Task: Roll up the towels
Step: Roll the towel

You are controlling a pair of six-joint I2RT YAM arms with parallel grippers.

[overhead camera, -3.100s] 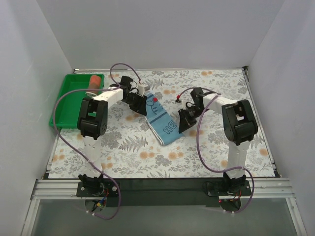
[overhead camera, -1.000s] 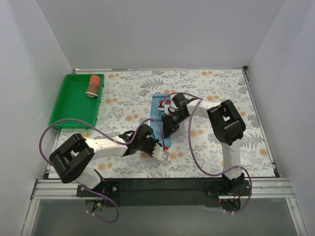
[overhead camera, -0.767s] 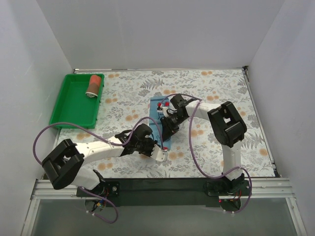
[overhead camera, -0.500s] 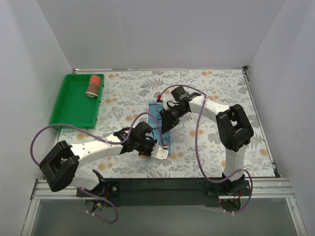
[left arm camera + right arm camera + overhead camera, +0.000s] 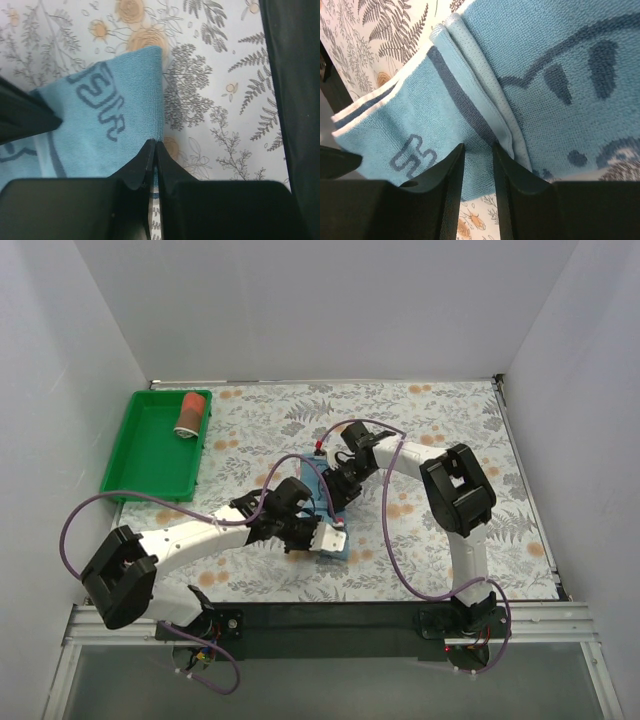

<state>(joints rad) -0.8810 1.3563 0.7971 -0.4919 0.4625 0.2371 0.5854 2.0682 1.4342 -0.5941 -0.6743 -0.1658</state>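
From above, the blue towel [image 5: 316, 485] lies mid-worktop [image 5: 440, 430] between both grippers. The rust-red towel [image 5: 190, 412] sits rolled in the green tray [image 5: 140, 455], far left.

Left wrist view: the left gripper [image 5: 152, 146] is closed, pinching the blue towel's edge.

Right wrist view: the right gripper [image 5: 477, 155] has its jaws partly apart astride a fold; I cannot tell whether it is gripping.

light blue towel [image 5: 560, 115] – dark blue print, rust-red towel [image 5: 190, 413], green tray [image 5: 140, 455], floral table [image 5: 450, 420]
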